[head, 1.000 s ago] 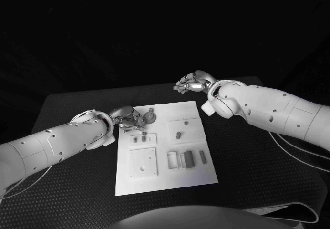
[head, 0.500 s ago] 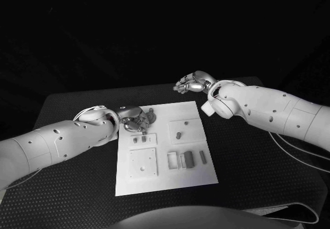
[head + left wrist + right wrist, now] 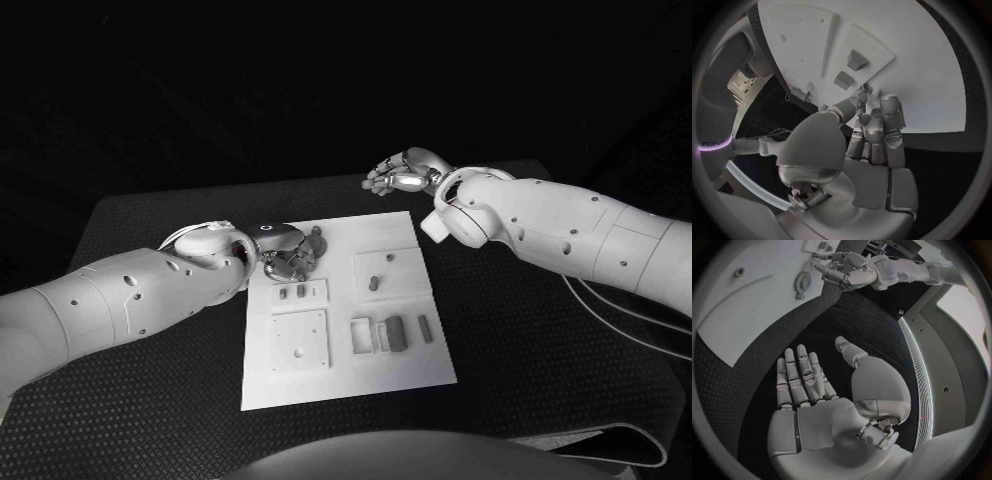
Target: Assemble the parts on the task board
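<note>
The white task board (image 3: 411,235) lies mid-table. A gear-shaped part (image 3: 315,243) (image 3: 803,282) rests near its far left corner. Small pegs (image 3: 296,293), an oval piece (image 3: 375,283) and block parts (image 3: 392,333) sit further down the board. My left hand (image 3: 289,252) (image 3: 873,130) hovers at that far left corner, just beside the gear. Its fingers are curled, with the thumb close to the fingertips (image 3: 864,96); whether anything is pinched there is unclear. My right hand (image 3: 404,175) (image 3: 804,380) is off the board past its far edge, fingers spread and holding nothing.
A raised square plate (image 3: 300,340) and a slim bar (image 3: 426,328) lie on the board's near half. Black table (image 3: 548,330) surrounds the board on all sides. The right forearm (image 3: 562,230) crosses above the table's right side.
My left hand has moved a little to the right, closer to the gear, and the forearm has rolled. The right hand has stayed put.
</note>
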